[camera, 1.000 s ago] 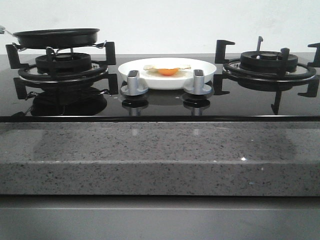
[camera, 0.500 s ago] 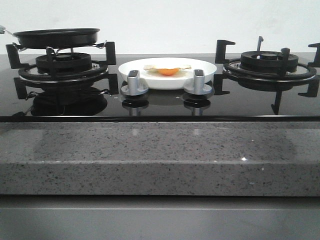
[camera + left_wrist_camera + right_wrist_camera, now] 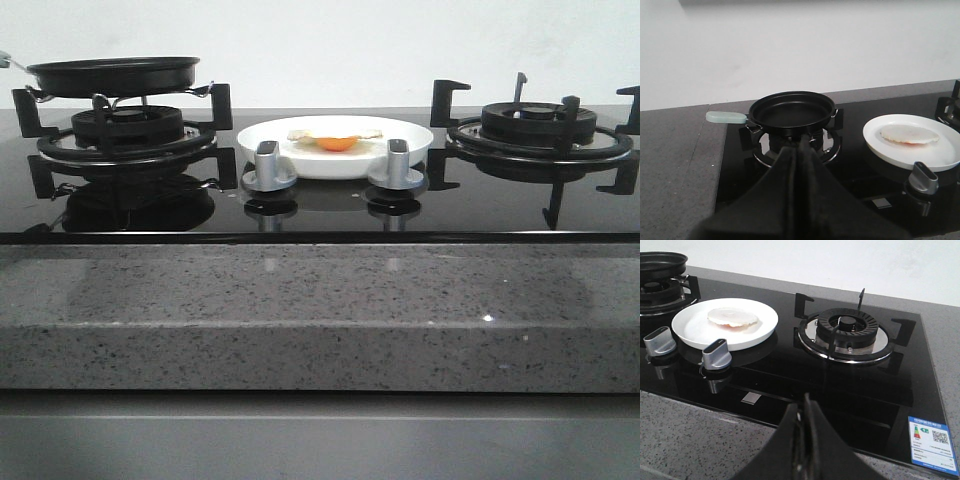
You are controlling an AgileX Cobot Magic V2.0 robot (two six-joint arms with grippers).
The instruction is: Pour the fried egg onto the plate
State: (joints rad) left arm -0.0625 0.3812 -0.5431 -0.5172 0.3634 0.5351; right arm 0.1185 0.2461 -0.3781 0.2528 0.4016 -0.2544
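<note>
The fried egg (image 3: 336,138) lies flat on the white plate (image 3: 410,145) in the middle of the black glass hob, its orange yolk showing in the front view. In the left wrist view the fried egg (image 3: 910,135) rests on the plate (image 3: 945,160); in the right wrist view the fried egg (image 3: 733,317) sits on the plate (image 3: 695,332). A small black frying pan (image 3: 113,75) rests empty on the left burner. My left gripper (image 3: 799,147) is shut and empty, short of the pan (image 3: 791,108). My right gripper (image 3: 805,402) is shut and empty above the hob's front edge. Neither gripper shows in the front view.
Two silver knobs (image 3: 268,165) (image 3: 396,162) stand just in front of the plate. The right burner (image 3: 540,135) with its black pan supports is bare. The pan's pale handle (image 3: 726,117) sticks out toward the grey counter (image 3: 320,315). A white wall runs behind the hob.
</note>
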